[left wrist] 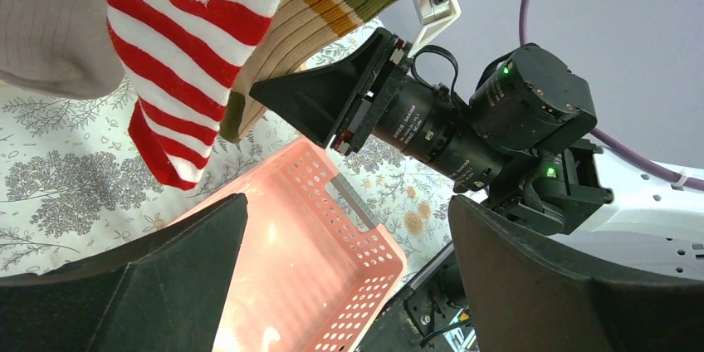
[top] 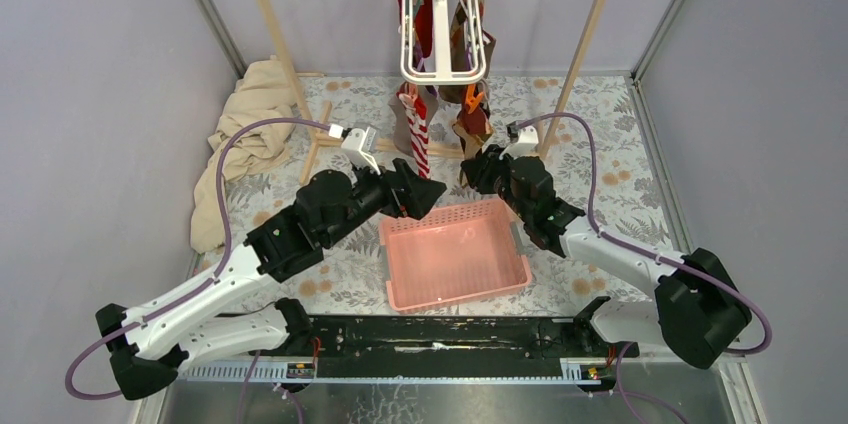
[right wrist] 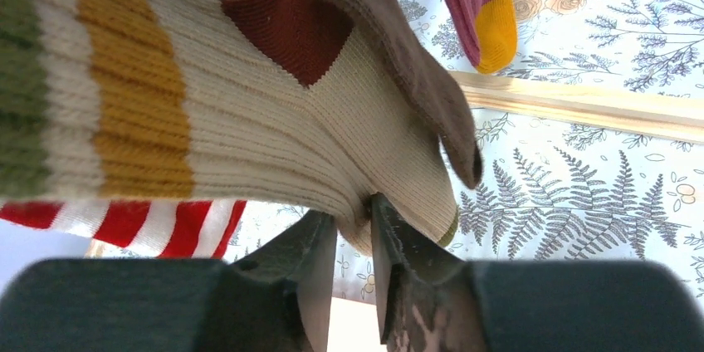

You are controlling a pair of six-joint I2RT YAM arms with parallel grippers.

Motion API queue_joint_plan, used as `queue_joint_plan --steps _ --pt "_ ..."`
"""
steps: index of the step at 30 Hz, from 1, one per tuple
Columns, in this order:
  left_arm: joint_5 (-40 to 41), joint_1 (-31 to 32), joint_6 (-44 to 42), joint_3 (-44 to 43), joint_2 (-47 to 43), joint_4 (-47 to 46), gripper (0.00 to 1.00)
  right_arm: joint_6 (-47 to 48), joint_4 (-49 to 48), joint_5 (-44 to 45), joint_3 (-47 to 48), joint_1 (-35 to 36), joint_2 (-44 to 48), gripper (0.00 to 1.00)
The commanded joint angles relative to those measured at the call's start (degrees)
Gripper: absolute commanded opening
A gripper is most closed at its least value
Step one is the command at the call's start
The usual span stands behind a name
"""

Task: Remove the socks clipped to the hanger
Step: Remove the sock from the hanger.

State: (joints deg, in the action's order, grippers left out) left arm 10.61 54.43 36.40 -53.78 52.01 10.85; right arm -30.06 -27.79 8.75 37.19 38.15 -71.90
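The white hanger (top: 440, 72) hangs from a rail at the back with several socks clipped under it. My right gripper (right wrist: 354, 211) is shut on the lower edge of a cream ribbed sock (right wrist: 249, 128) with olive and mustard stripes; a fold of it sits pinched between the fingertips. A red-white striped sock (left wrist: 166, 45) hangs just left of it. My left gripper (left wrist: 349, 202) stands wide open with nothing in it, in front of the socks and over the pink basket (left wrist: 374, 236). From above, the left gripper (top: 430, 192) and right gripper (top: 472, 169) sit close together under the hanger.
The pink basket (top: 460, 296) lies between the arms, nothing in it. A wooden rail frame (top: 270, 19) holds the hanger, its foot bar (right wrist: 581, 103) lying on the floral cloth. A beige cloth (top: 245, 134) is heaped at the left. A maroon sock with a yellow toe (right wrist: 481, 3) hangs nearby.
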Motion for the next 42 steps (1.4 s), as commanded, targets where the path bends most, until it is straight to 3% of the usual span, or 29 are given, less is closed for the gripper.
queue_joint_plan --steps 1,9,17,24,28,42 --pt "2.0 0.7 -1.4 -2.8 0.1 0.1 0.99 1.4 -2.5 1.4 0.4 0.6 3.3 0.23" --pt "-0.1 1.7 -5.2 -7.6 2.5 -0.5 0.99 5.1 8.3 -1.7 2.5 0.6 12.4 0.00" --pt "-0.5 2.6 -3.9 -13.8 5.8 -0.3 0.99 6.9 23.7 -8.4 8.1 0.6 17.5 0.00" --pt "5.7 7.9 -6.3 -21.6 11.0 3.9 0.99 8.4 35.1 -13.1 11.9 0.6 20.3 0.00" --pt "10.6 10.7 -6.4 -25.6 14.1 6.2 0.99 9.2 39.8 -16.1 14.4 0.5 21.2 0.00" --pt "16.6 11.7 -10.5 -34.1 20.7 4.3 0.99 11.3 50.6 -18.8 19.4 0.6 22.7 0.00"
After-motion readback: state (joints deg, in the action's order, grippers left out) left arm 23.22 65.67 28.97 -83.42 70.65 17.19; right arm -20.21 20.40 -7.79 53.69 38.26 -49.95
